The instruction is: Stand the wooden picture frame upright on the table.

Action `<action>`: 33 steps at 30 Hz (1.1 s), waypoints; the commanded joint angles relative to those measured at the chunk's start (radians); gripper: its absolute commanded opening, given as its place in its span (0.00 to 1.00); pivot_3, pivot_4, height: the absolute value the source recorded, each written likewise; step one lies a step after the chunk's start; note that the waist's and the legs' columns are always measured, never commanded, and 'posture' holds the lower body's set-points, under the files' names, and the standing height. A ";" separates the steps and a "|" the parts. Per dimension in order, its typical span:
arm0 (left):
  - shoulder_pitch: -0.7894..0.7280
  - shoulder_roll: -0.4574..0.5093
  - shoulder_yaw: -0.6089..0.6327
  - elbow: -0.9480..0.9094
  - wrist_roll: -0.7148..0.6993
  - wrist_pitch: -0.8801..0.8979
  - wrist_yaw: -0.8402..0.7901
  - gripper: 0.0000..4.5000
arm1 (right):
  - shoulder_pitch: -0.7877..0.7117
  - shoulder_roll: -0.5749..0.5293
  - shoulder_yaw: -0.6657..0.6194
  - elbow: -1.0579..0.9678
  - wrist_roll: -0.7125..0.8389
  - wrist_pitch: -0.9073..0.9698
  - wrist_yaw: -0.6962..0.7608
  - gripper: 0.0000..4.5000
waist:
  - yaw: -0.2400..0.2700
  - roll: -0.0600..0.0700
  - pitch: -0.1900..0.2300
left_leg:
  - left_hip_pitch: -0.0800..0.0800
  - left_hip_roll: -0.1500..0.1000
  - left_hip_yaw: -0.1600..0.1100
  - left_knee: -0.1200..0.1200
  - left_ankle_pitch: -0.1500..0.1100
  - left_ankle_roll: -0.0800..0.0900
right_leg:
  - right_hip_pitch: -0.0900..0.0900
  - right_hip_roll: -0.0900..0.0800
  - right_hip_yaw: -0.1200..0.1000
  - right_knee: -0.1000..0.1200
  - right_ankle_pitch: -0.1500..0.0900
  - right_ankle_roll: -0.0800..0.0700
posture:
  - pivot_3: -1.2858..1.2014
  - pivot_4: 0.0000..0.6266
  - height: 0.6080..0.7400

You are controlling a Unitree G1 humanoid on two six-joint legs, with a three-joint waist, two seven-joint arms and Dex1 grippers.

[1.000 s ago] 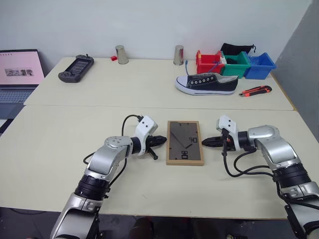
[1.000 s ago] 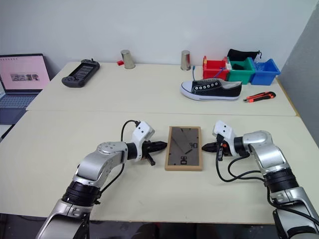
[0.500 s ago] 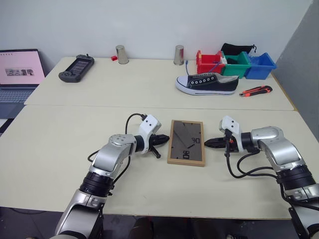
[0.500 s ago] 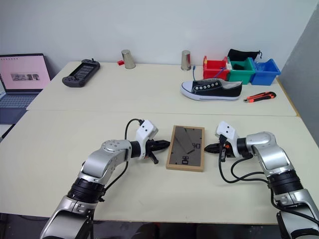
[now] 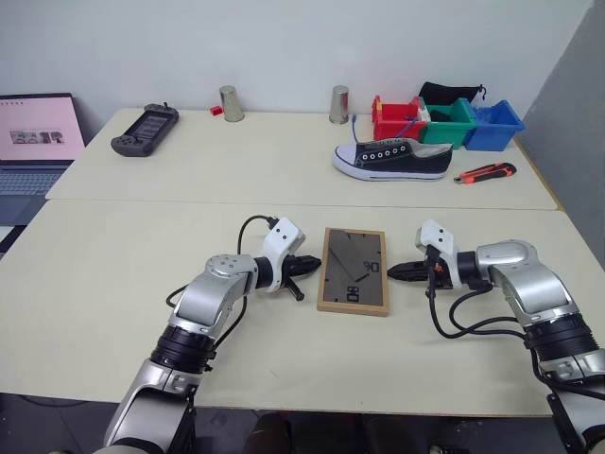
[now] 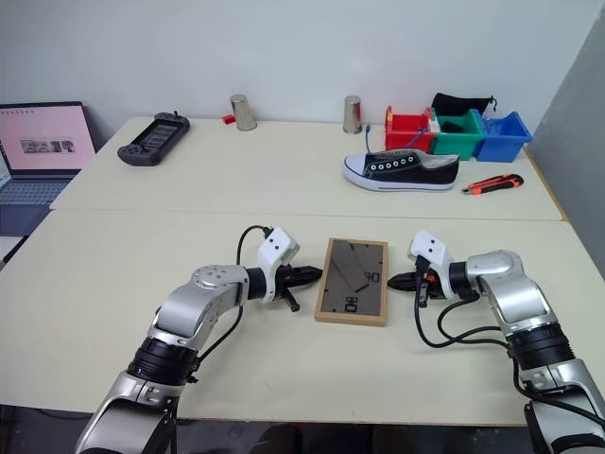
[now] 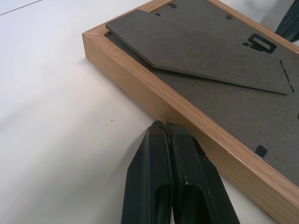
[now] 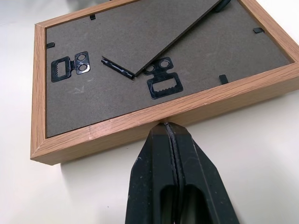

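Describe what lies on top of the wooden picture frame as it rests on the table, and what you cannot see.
The wooden picture frame lies face down on the table. On top show its dark grey backing, the hinged stand, hangers and clips. Its picture side is hidden underneath.

We are in what looks like a robotics lab or test room. Two pale cream tables (image 5: 142,274) are pushed together against a bare white wall (image 5: 284,38). An open laptop (image 5: 33,142) sits at far left. Loose trial props line the far table: handheld game console (image 5: 145,130), two metal cups (image 5: 230,103), sneaker (image 5: 392,159), utility knife (image 5: 484,173), red, green and blue bins (image 5: 444,123).
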 commanded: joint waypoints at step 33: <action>-0.144 0.413 0.278 0.081 -0.563 0.701 -0.361 1.00 | -0.116 -0.215 -0.015 0.031 0.158 0.267 0.185 0.31 | -0.016 0.000 0.000 | -0.001 0.001 0.000 -0.001 -0.001 0.002 | 0.000 0.001 -0.001 -0.002 0.000 0.000 | 0.52 0.24 1.00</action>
